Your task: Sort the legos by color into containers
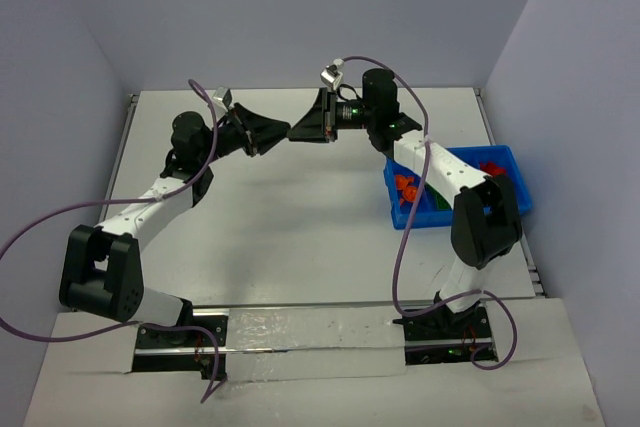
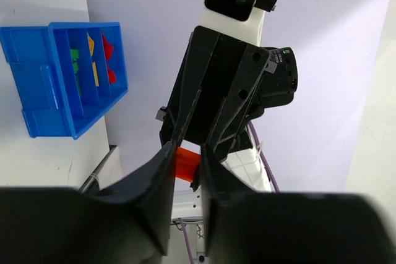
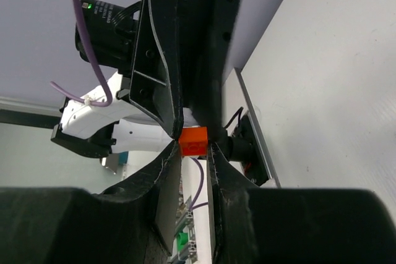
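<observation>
An orange lego [image 3: 193, 140] hangs in mid-air over the far middle of the table, pinched from both sides. My left gripper [image 1: 279, 137] and my right gripper [image 1: 297, 133] meet tip to tip there. The left wrist view shows the orange lego [image 2: 187, 162] between my left gripper's [image 2: 185, 154] tips, with the right gripper's fingers [image 2: 232, 100] coming in from above. In the right wrist view my right gripper [image 3: 193, 154] presses both sides of the brick. The blue bin [image 1: 513, 159] sits at the right, holding red [image 2: 108, 51], yellow [image 2: 93, 60] and green legos [image 2: 74, 60] in separate compartments.
The right arm's forearm crosses above the bin's left half [image 1: 430, 162]. Purple cables loop from both arms. A raised rail [image 1: 125, 137] borders the table's left side, and walls close in behind and beside it.
</observation>
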Controlling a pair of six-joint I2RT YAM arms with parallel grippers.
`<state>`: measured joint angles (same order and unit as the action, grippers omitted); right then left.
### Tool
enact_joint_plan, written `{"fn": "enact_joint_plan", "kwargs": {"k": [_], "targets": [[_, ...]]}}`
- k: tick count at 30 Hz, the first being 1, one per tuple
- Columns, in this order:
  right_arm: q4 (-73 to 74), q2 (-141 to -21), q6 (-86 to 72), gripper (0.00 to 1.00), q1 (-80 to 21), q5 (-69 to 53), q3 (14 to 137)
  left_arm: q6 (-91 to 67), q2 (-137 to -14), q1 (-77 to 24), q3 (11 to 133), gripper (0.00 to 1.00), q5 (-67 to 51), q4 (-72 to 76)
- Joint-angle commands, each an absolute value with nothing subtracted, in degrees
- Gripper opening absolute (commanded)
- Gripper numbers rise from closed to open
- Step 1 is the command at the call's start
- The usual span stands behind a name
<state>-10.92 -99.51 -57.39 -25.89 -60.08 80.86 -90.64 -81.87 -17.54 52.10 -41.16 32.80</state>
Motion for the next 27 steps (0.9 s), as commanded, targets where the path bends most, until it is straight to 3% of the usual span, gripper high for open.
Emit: {"fn": "enact_joint_plan", "kwargs": {"k": [1, 2, 4, 9, 12, 16, 18, 22, 27], "targets": [[-14.5, -98.6, -57.0, 0.05, -26.6, -61.1, 80.8, -86.0, -81.2, -17.7, 53.8, 0.70, -39.5, 26.9], [-14.3, -98.3, -56.7, 0.03, -26.5, -61.1, 80.6, -84.8, -81.2, -17.3, 54.7, 0.91, -39.0, 24.8], [-13.3, -97.1, -55.3, 0.01, -26.5, -61.1, 79.6, -82.3, -81.3, -16.2, 56.8, 0.99, -38.4, 20.1], [-6.7, -93.8, -48.6, 0.00, -25.1, -61.4, 76.7, -72.7, -80.8, -9.4, 60.8, 0.99, -38.3, 15.1], [10.5, -90.4, -34.5, 0.00, -20.9, -59.2, 75.7, -51.0, -80.6, -7.2, 72.1, 0.99, -32.6, -0.7], [37.7, -89.7, -7.4, 0.00, -16.7, -47.3, 82.0, -24.9, -78.8, -9.3, 77.4, 0.99, -19.9, -14.2], [47.1, -88.9, 2.4, 0.00, -14.5, -35.7, 82.6, -18.3, -76.4, -10.3, 76.0, 0.99, -11.4, -16.7], [51.4, -86.8, 8.4, 0.00, -9.9, -20.5, 77.8, -14.2, -74.0, -10.3, 74.2, 0.99, -4.3, -18.3], [53.8, -89.5, 10.6, 0.00, -6.5, -12.6, 77.4, -11.2, -76.2, -10.3, 76.6, 0.99, -2.6, -23.0]]}}
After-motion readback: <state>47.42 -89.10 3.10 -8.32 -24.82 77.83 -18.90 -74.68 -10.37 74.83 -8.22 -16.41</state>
